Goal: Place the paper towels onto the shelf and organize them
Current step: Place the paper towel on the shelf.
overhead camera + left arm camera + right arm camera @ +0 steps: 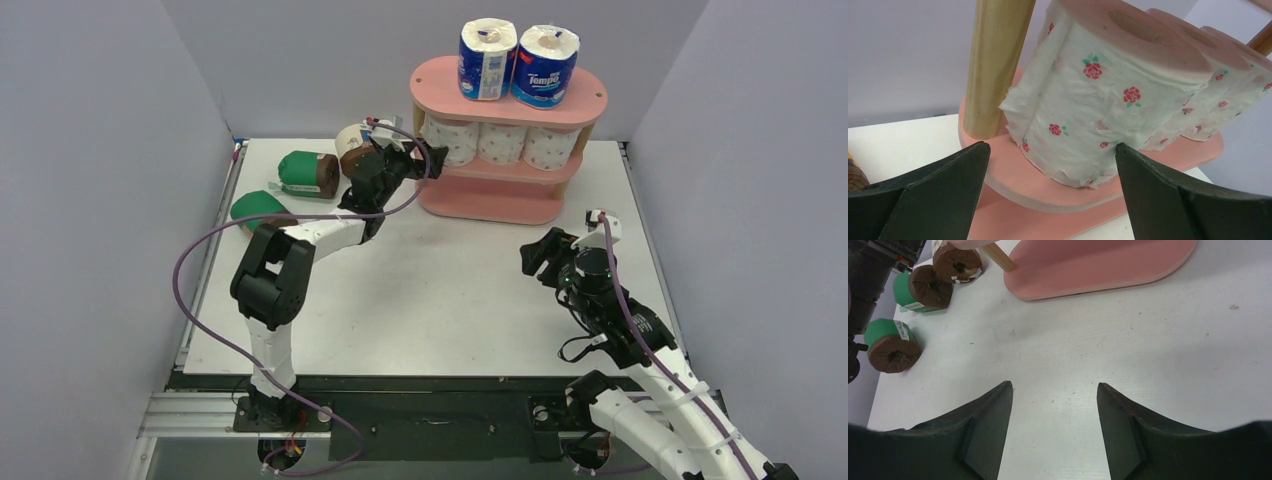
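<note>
Paper towels [545, 68] marked Tempo on shelf [432, 84] top, rose-printed rolls [500, 143] below

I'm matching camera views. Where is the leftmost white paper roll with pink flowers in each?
Top external: white flowered roll, left end of middle tier.
Left wrist: centre, close up.
Right wrist: not in it.
Shared landmark: pink oval-boarded shelf.

A white table [430, 300] sits enclosed by plain pale grey walls [90, 200] under even, soft light.
</note>
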`<state>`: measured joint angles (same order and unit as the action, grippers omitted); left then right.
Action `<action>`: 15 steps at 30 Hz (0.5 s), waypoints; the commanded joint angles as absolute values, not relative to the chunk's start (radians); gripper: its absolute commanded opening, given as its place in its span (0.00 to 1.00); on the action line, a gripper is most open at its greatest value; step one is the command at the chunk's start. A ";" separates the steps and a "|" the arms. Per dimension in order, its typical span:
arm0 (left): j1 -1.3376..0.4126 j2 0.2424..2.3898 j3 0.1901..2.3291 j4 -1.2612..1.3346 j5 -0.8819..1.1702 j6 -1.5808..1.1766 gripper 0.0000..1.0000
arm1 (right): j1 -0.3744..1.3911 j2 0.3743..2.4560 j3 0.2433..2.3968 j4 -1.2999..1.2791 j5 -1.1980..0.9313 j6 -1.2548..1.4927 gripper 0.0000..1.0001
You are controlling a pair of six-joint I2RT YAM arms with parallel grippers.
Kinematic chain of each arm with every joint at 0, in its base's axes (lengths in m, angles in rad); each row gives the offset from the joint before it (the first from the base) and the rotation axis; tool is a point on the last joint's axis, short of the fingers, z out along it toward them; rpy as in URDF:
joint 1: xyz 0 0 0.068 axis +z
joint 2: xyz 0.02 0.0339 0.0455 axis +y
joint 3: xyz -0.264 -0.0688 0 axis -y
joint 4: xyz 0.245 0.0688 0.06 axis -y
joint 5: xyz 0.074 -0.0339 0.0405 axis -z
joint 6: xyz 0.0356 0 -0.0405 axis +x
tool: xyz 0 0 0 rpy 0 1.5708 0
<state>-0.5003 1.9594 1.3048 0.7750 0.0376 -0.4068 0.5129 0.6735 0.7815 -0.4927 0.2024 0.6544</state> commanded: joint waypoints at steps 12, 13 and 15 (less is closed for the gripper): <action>-0.474 2.006 1.400 0.756 0.024 -0.396 0.97 | 0.524 0.536 0.692 -0.438 0.252 0.653 0.58; -0.474 2.011 1.402 0.755 0.026 -0.398 0.97 | 0.523 0.535 0.691 -0.440 0.254 0.654 0.57; -0.474 2.016 1.410 0.752 0.027 -0.399 0.97 | 0.524 0.535 0.690 -0.446 0.260 0.654 0.57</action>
